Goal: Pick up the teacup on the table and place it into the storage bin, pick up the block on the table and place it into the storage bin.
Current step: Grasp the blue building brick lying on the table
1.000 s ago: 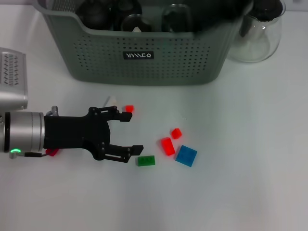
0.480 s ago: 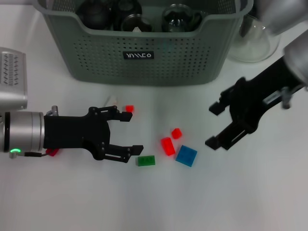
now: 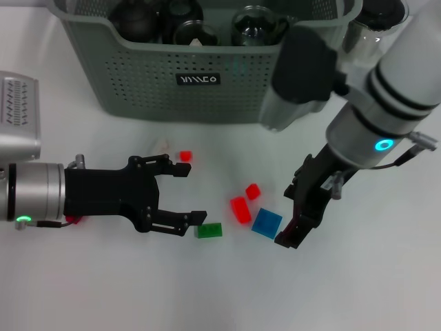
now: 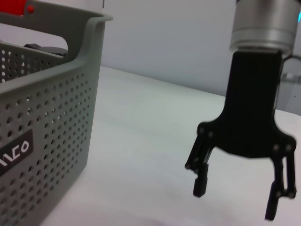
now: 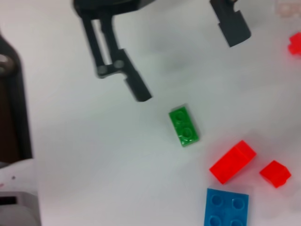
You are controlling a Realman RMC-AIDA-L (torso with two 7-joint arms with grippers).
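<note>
While both arms hang low over the white tabletop (image 3: pixel 103 289), the layout reads as follows, placed against the large grey-green perforated plastic storage bin (image 3: pixel 207 83).

Right end effector (image 3: pixel 298 210): in front of the bin's right end, just beside the flat blue square block (image 3: pixel 267 223), its lower fingertip almost at that block's right edge; fingers parted, nothing between them.

Left end effector (image 3: pixel 185 194): in front of the bin's left half, lying level over the tabletop; fingers spread wide, empty.

Blocks: all on the tabletop in front of the bin, none inside it. A green two-stud brick (image 3: pixel 208 230) lies just beside the left end effector's lower fingertip; a small red cube (image 3: pixel 185 156) sits just past its upper fingertip. A long red brick (image 3: pixel 240 209) and a small red block (image 3: pixel 253 191) lie between the two end effectors, next to the blue one.

Bin contents: dark and clear glass vessels (image 3: pixel 186 21); a teacup cannot be told apart among them.

Change: half a second ago the right end effector was farther right, well apart from the blue block; it has closed in. The left end effector and the blocks have stayed put.

Left wrist view only: the right end effector (image 4: pixel 237 200) seen front-on, fingers clearly apart, beside the bin's wall (image 4: pixel 42 155).

Right wrist view only: studs on the green brick (image 5: pixel 184 126) and blue block (image 5: pixel 226 208), and the left end effector's two fingertips (image 5: pixel 136 88).
</note>
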